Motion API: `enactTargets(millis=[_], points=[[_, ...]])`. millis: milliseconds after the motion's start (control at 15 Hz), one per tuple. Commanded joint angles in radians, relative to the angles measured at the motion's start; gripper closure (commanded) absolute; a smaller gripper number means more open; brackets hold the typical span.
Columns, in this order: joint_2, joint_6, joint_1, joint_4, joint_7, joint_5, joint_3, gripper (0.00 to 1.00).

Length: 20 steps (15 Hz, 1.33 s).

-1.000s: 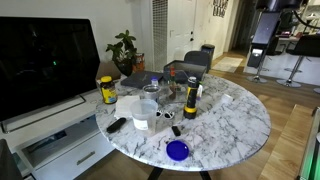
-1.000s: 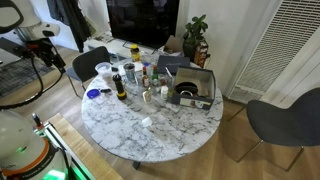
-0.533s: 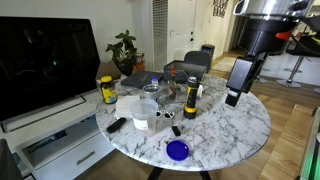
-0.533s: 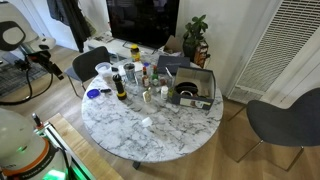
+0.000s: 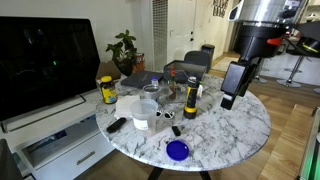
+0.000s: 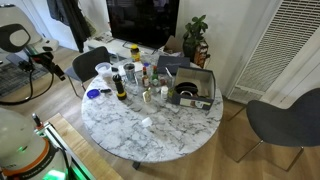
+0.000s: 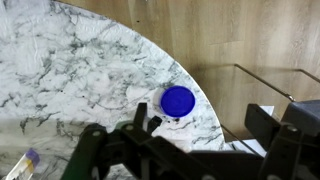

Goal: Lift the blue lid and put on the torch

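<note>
**Exterior view, near table height.** The camera stands beside the round marble table (image 5: 240,125), slightly above its top and at middle distance, and faces across it. The gripper (image 5: 228,90) hangs over the table's right side. The blue lid (image 5: 177,150) lies lower than the gripper and farther from the lens.

**Exterior view, raised.** From farther off, the camera looks steeply down on the whole table (image 6: 170,130). The arm (image 6: 22,40) enters at the left margin.

**Wrist view.** The camera looks down at close range past the gripper (image 7: 150,138), which lies along the lower border. The table (image 7: 60,60) edge and the wooden floor (image 7: 250,30) fill the frame, with the blue lid (image 7: 178,100) just ahead of the gripper.

All three views share the blue lid and the table rim around it.
</note>
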Motion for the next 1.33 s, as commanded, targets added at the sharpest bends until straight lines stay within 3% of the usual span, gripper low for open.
enactTargets(millis=[0, 267, 733, 1000, 1267], points=[[0.057, 0.041, 0.008, 0.016, 0.018, -0.006, -0.030, 0.00], [0.238, 0.177, -0.042, 0.054, 0.060, -0.038, -0.018, 0.00], [0.484, 0.391, -0.161, 0.063, 0.318, -0.354, -0.005, 0.00], [0.592, 0.414, -0.165, 0.100, 0.478, -0.560, -0.057, 0.00], [0.700, 0.407, -0.115, 0.164, 0.644, -0.758, -0.150, 0.00]])
